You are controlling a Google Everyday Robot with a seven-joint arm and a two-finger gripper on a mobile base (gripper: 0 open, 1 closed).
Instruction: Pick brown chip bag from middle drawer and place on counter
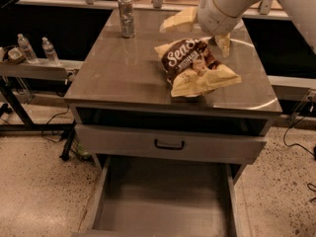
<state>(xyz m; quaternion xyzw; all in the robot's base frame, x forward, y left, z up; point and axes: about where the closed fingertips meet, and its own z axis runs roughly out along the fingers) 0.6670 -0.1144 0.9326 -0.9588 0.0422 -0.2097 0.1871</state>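
- Camera view: the counter (128, 78) is filling the middle of the scene, with a thin white ring (261, 102) showing near its right front corner.
- The brown chip bag (195, 65) is lying flat on the counter, right of the counter's centre. Its white script is facing up, and one pale end is pointing toward the counter's front edge.
- The gripper (194, 42) is hovering just above the bag's far end, over the back right part of the counter, on a white arm (227, 4) reaching in from beyond the counter's right rear corner.
- Its two pale fingers (178, 20) are standing spread wide apart and are clasping nothing.
- A tall can (127, 16) is standing upright near the counter's back left corner, well apart from the bag.
- A closed drawer front (123, 142) with a black handle (169, 144) is sitting just below the counter's front edge.
- The middle drawer (163, 201) is standing pulled out below and in front of the counter, showing a bare grey floor.
- A narrow side shelf (34, 68) is running off the counter's left side, carrying two water bottles (49, 51).
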